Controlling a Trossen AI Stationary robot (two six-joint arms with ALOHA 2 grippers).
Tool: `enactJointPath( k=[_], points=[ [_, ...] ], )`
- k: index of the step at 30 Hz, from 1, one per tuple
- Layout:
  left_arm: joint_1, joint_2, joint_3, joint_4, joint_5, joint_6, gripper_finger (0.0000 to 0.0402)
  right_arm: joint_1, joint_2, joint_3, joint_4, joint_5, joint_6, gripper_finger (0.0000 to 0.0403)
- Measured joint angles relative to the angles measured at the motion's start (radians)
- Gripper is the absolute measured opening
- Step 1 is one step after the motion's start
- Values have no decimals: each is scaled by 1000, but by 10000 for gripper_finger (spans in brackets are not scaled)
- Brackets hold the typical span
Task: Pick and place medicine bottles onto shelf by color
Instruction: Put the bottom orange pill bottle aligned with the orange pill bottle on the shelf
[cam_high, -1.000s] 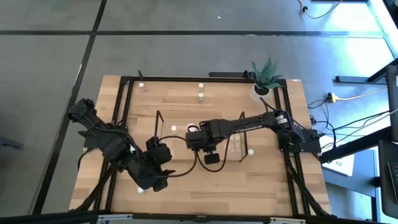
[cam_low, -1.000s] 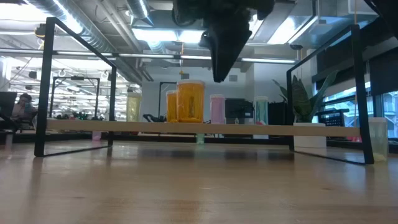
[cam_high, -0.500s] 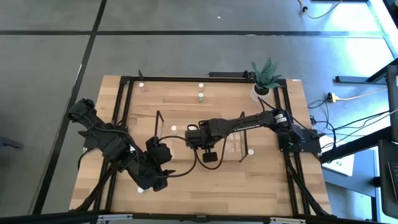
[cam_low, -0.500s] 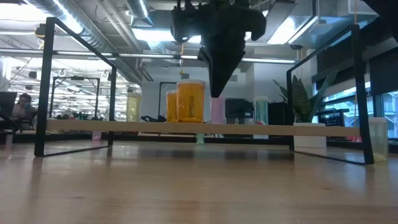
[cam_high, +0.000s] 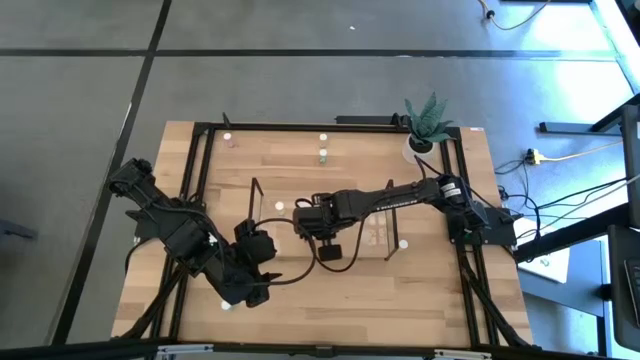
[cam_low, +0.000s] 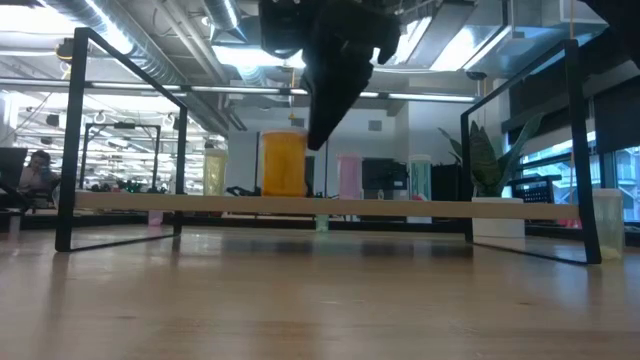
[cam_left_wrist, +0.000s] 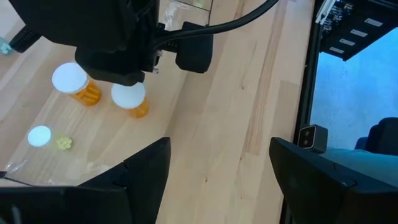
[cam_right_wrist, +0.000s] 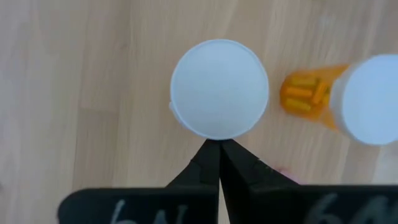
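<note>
— so what's on, left to right?

— left gripper (cam_high: 250, 295) waits near the worktop's (cam_high: 300, 190) front-left, jaws released and holding nothing. orange bottles (cam_left_wrist: 130, 98) stand on the shelf (cam_low: 300, 203), one (cam_low: 283, 163) upright on its board in the low view. right gripper (cam_right_wrist: 216, 148) hangs over them with jaws clenched on nothing, tips just beside a white cap (cam_right_wrist: 219, 87).

— how to do this step well?

— my guess: the shelving move is still going. it should keep nudging the orange bottle into place gently, so the closed tips don't knock it or the neighbouring orange bottle (cam_right_wrist: 311, 96) over.

— surface, room?

— pale wood planks in a black frame, loose bottles (cam_high: 323, 155) near the far edge, a potted plant (cam_high: 428, 118) far right. behind, an office with ceiling lights.
</note>
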Motion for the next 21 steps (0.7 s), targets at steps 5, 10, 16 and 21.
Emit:
enactJointPath(
  k=[5,10,16,21],
  points=[
    [0,0,0,0,0,0,267,0,0,0,21,0,-3,3],
    [0,0,0,0,0,0,267,10,-7,2,-32,1,2,2],
    [0,0,0,-14,0,0,267,49,-12,24,0,-121,3,2],
    [-2,0,0,-16,0,0,267,63,-12,25,88,-165,-2,2]
  ],
)
